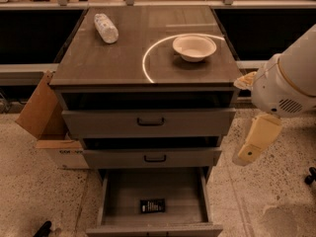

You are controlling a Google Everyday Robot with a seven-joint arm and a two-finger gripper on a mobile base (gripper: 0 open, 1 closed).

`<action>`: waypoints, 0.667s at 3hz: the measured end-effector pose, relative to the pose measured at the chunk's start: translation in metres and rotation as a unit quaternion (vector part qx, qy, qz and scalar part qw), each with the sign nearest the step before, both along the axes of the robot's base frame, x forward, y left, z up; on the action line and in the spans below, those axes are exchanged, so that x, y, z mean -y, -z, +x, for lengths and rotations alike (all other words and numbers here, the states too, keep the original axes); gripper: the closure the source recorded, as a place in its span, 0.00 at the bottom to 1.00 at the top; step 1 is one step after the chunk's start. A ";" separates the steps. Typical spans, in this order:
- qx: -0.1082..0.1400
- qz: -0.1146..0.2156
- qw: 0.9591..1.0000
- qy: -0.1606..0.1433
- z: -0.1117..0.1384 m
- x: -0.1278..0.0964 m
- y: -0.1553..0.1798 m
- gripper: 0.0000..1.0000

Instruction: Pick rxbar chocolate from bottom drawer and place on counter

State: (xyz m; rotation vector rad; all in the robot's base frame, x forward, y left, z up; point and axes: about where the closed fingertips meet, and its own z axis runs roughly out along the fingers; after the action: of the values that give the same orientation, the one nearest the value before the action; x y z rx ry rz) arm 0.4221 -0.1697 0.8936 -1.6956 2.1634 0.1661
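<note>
Three drawers are stepping out from the cabinet's front edge, and that stacking is making the main hazard. The top drawer (148,123) and middle drawer (152,158) are jutting slightly over the bottom drawer (170,189). An arm coming down too close to the front edge is likely to be knocking their faces or handles.

The rxbar chocolate (151,206) is lying flat on the drawer floor, near the front wall and about midway between the side walls, touching nothing. Being thin and pressed against the wood, it is probably offering little to pinch. A shallow approach is risking sliding it against the front wall rather than lifting it.

The gripper (249,149) is hanging off the counter's right edge, above counter level, well apart from the bar. It is spread open. From there a low swing inward is risking a clip on the counter's front right corner.

The counter (108,65) is showing glossy grey-brown grain, with a bright curved reflection (146,63) sweeping through its middle. A pale bowl (194,47) is sitting toward the right edge, and a white crinkled packet (106,27) is lying near the back left corner. That is leaving the front left part bare for setting down. A cardboard box (42,112) is leaning by the left side on speckled floor (39,201).
</note>
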 end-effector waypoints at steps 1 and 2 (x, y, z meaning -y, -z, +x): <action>0.002 -0.012 1.000 -0.013 -0.004 0.002 0.034 0.00; -0.004 -0.010 0.999 -0.039 -0.012 0.011 0.118 0.00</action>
State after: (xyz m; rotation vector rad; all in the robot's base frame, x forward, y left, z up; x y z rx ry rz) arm 0.4102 -0.1803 0.7755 -1.7940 2.1115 0.1733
